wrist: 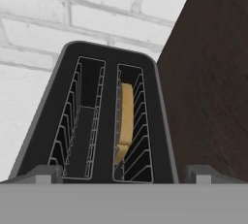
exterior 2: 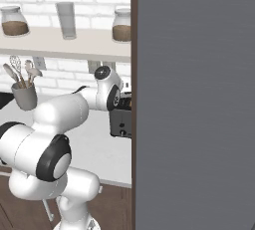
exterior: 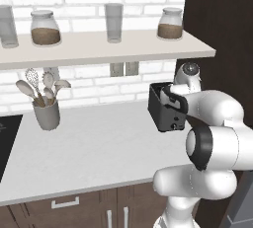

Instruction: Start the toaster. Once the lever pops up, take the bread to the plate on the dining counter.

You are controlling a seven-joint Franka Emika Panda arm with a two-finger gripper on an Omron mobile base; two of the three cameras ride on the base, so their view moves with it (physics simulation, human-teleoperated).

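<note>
The black toaster (exterior: 163, 109) stands on the grey-white countertop, hard against a dark tall cabinet side; it also sits at the counter's right end (exterior 2: 121, 120). From above, the toaster (wrist: 109, 58) has two wire-lined slots. The bread (wrist: 126, 114), a pale tan slice, stands sunk in the right-hand slot; the left slot holds nothing. My gripper (wrist: 123, 175) hovers open just above the toaster's near end, one fingertip on each side and nothing between them. The plate and the dining counter are out of view.
A dark cabinet wall (exterior: 222, 29) rises right of the toaster. Overhead, a shelf (exterior: 99, 49) carries jars and glasses. A utensil holder (exterior: 47, 113) stands at the counter's left, and wall outlets (exterior: 124, 68) sit behind. A grey panel (exterior 2: 194, 99) blocks the right.
</note>
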